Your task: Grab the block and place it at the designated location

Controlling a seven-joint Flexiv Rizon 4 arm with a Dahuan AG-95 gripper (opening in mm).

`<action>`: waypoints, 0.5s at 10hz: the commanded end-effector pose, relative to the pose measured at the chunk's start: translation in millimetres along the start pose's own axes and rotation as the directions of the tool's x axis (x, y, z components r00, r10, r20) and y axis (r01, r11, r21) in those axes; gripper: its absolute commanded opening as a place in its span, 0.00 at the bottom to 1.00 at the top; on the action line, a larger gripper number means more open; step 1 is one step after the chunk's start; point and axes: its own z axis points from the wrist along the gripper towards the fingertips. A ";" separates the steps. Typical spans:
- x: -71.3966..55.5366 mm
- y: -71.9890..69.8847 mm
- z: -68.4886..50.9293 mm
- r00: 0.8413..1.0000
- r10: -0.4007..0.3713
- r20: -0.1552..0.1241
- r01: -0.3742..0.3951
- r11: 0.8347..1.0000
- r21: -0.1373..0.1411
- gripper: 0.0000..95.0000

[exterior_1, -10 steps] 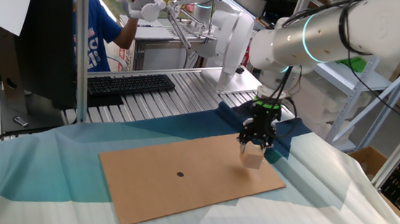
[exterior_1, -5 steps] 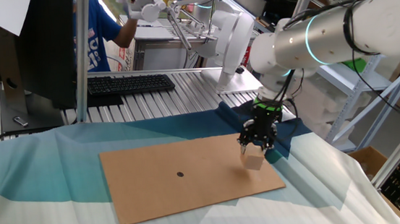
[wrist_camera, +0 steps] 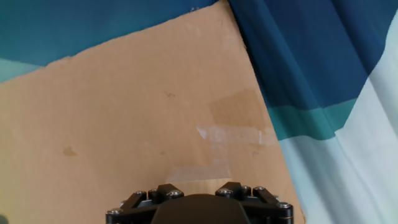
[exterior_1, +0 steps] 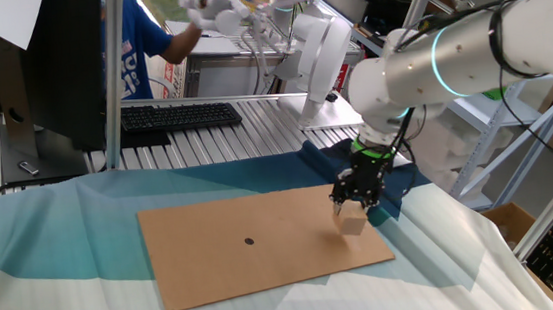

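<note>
The block (exterior_1: 351,221), a small plain tan wooden cube, sits on the brown cardboard sheet (exterior_1: 216,261) near its right edge. My gripper (exterior_1: 354,204) hangs directly over the block, its dark fingers spread about the block's width and reaching its top; it looks open. In the hand view only a pale strip of the block (wrist_camera: 193,186) shows above the black hand housing (wrist_camera: 196,210); the fingertips are hidden. The designated location, a tiny dark dot (exterior_1: 249,242), lies on the cardboard to the left of the block, well apart from it. The dot is partly in the hand view, at its bottom left corner.
The cardboard lies on a blue and teal cloth (exterior_1: 64,254). A keyboard (exterior_1: 178,116) and metal rollers sit behind it. A monitor (exterior_1: 38,65) stands at the back left. A person in blue (exterior_1: 137,47) is behind. A shelf frame (exterior_1: 517,154) stands at the right.
The arm's upper links have shifted slightly to the right and the gripper has settled a touch lower over the block. The block has not moved.
</note>
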 end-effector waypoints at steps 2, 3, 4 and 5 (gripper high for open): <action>-3.3 1.5 1.3 0.999 0.028 -0.017 -0.029 0.999 -0.046 0.00; -3.3 1.5 1.3 1.000 0.025 -0.018 -0.026 0.999 -0.046 0.00; -3.3 1.5 1.3 1.000 0.020 -0.014 -0.021 0.998 -0.066 0.00; -3.3 1.5 1.3 1.000 -0.015 -0.004 0.014 0.998 -0.067 0.00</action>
